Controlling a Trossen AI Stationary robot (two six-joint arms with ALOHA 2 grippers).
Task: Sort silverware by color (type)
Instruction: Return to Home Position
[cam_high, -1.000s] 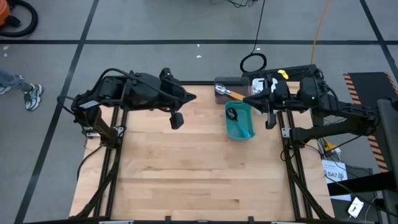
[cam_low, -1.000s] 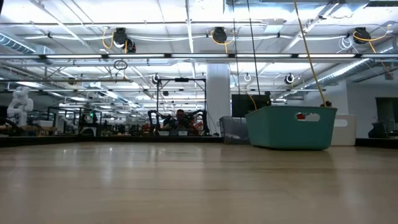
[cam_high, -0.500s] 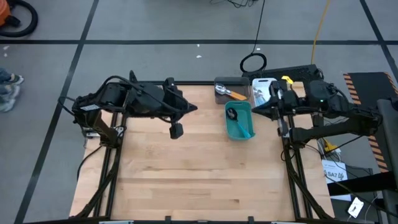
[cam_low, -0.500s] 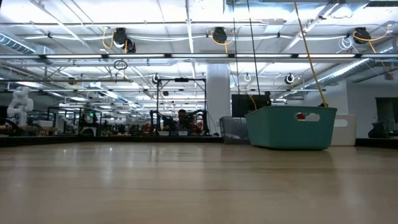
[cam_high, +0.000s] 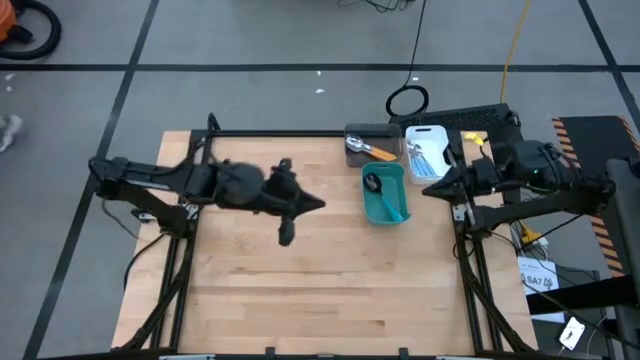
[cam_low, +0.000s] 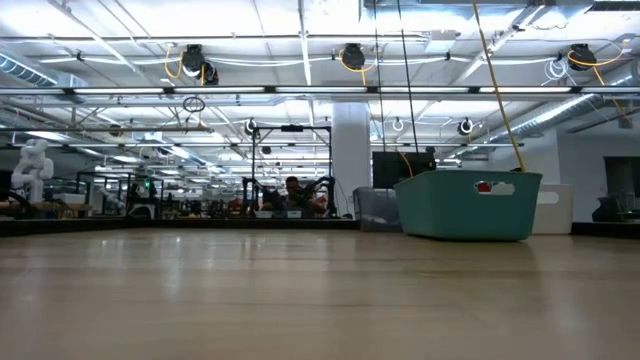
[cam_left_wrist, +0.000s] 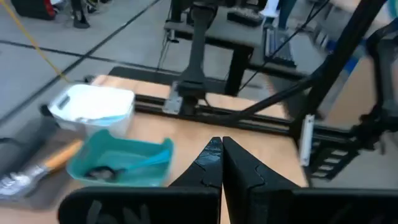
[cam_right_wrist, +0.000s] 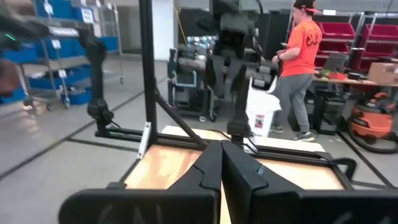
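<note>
On table (cam_high: 300, 290), 1 o'clock corner: left bin (cam_high: 355, 132) and right bin (cam_high: 425, 131) abreast at far edge; front bin (cam_high: 383, 220) at left bin's 5 o'clock; utensils (cam_high: 378, 152) in each.

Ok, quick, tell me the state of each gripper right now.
Left gripper: fingers shut, holding nothing, above the table.
Right gripper: fingers shut, holding nothing, near the table's right edge.

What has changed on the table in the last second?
The left gripper swung toward the middle of the table; the right gripper drew back rightward, uncovering the white bin. Both shut, nothing taken or released. The teal bin, gray bin and silverware stayed.
</note>
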